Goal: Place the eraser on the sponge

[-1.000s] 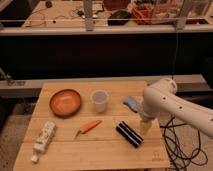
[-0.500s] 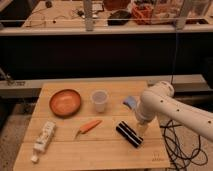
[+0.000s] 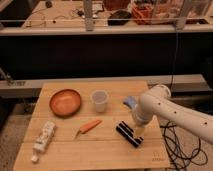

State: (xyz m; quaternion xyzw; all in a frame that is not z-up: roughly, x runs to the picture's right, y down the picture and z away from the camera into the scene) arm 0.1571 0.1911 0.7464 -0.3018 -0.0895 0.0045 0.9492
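The eraser [image 3: 125,131] is lying flat on the wooden table [image 3: 70,155], lower right of centre in the frame, with its long side running diagonally from upper left to lower right. The gripper [image 3: 138,131] is hanging nose-down at the eraser's right-hand end. I cannot tell how far the pincer is open, or whether it has hold of the eraser. The white arm [image 3: 167,110] is reaching in from the right edge of the frame and bending down over that spot. That stance suits taking the block from above, though it would suit letting it go just as well.

The sponge [image 3: 129,101] is showing as a small blue patch just above the eraser in the frame, to the right of the cup [image 3: 99,100]. The arm's bend is covering the sponge's right part. The eraser is lying on the wood, apart from the sponge, so by my reading the placing is not accomplished as things lie.

The other things are sitting further left, out of the short stretch between eraser and sponge. The bowl [image 3: 65,102] is at the table's upper left, the carrot [image 3: 89,126] is near the middle and the tube [image 3: 44,137] is at the lower left.
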